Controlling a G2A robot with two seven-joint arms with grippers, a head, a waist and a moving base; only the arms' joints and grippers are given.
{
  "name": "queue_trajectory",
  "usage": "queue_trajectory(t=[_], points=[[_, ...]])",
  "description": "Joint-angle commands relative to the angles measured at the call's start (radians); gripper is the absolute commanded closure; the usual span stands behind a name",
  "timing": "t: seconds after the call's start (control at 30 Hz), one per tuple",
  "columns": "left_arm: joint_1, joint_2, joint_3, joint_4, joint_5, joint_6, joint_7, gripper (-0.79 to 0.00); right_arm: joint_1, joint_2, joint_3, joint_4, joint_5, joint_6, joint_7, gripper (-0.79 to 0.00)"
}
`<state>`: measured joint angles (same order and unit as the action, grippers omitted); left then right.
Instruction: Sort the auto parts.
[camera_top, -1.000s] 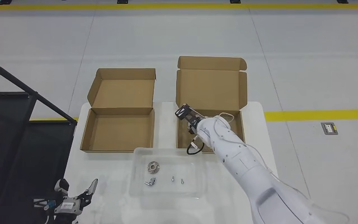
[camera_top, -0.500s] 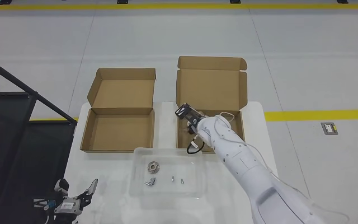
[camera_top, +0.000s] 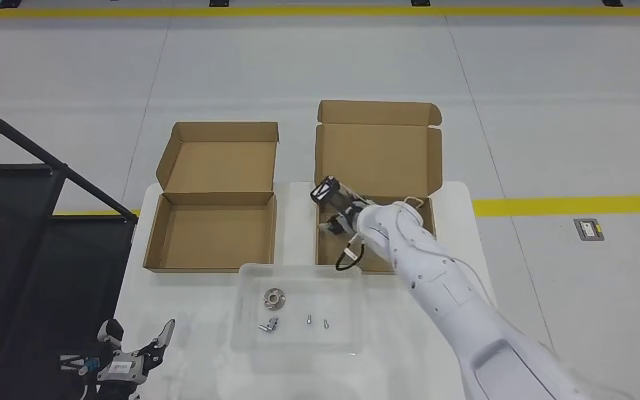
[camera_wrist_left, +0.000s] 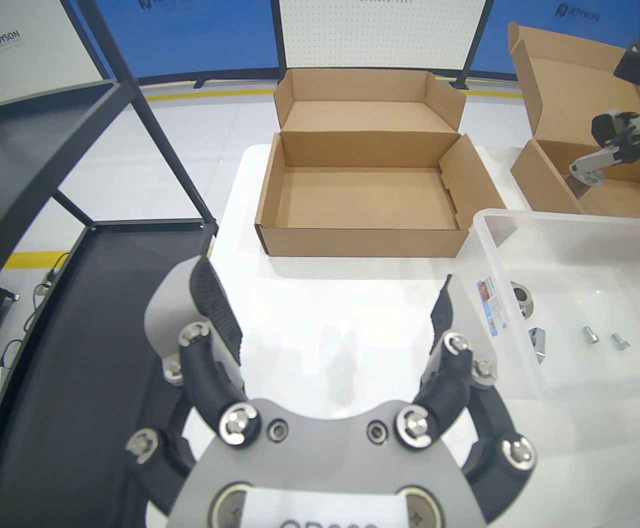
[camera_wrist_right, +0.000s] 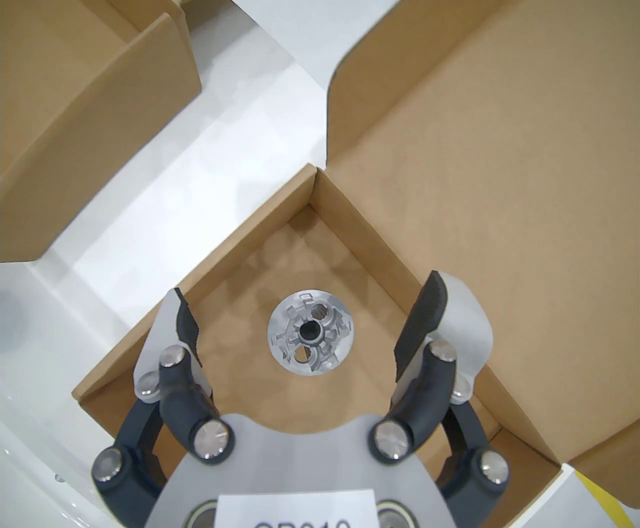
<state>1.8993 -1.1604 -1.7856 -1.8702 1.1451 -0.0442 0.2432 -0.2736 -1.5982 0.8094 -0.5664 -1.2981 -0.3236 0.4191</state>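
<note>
Left gripper (camera_wrist_left: 324, 280) first, nearest: it sits well up, off the near left corner of the clear bin (camera_wrist_left: 550, 214), over the white table (camera_top: 295, 220). Fingers spread wide, nothing between them.

Counts: 1 bin, 2 cardboard boxes, 5 loose metal parts.

Four of the parts lie inside the bin:
- 1 flanged ring (camera_wrist_left: 522, 300), toward the bin's left wall
- 1 small bracket (camera_wrist_left: 537, 340), just nearer than the ring
- 2 bolts (camera_wrist_left: 591, 334), side by side near the bin's middle, apart from the bracket

Writing: one sticker (camera_wrist_left: 492, 310) on the bin's left wall, print too small to read.

Left box (camera_top: 210, 232) stands beyond the bin's far left corner, lid folded back, floor bare. Right box (camera_top: 378, 160) stands just beyond the bin's far right edge, lid also folded back and upright.

Right arm comes in past the bin's right side and passes to the right of its far right corner, wrist pitched down into the right box. Right gripper (camera_wrist_right: 307, 292) hangs over that box's floor, on the side facing the left box. Fingers wide apart, gripping nothing.

Fifth part, a round disc part (camera_wrist_right: 311, 332) with a centre hole, lies flat on the box floor directly below the gap between those fingers, touching neither.
</note>
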Motion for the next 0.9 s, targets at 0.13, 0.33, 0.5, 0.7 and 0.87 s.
queue_trajectory(t=[0.13, 0.33, 0.5, 0.7, 0.87], points=[[0.0, 0.0, 0.0, 0.0, 0.0, 0.0, 0.0, -0.785, -0.142, 0.067, 0.071, -0.314, -0.082, -0.007, 0.085, -0.785], [0.0, 0.0, 0.0, 0.0, 0.0, 0.0, 0.0, -0.785, -0.349, 0.129, 0.175, -0.701, -0.142, -0.068, 0.211, -0.785], [0.0, 0.0, 0.0, 0.0, 0.0, 0.0, 0.0, -0.785, -0.472, 0.154, 0.203, -0.917, -0.176, -0.135, 0.269, -0.785], [0.0, 0.0, 0.0, 0.0, 0.0, 0.0, 0.0, -0.785, -0.472, 0.154, 0.203, -0.917, -0.176, -0.135, 0.269, -0.785], [0.0, 0.0, 0.0, 0.0, 0.0, 0.0, 0.0, -0.785, -0.472, 0.154, 0.203, -0.917, -0.176, -0.135, 0.269, -0.785]])
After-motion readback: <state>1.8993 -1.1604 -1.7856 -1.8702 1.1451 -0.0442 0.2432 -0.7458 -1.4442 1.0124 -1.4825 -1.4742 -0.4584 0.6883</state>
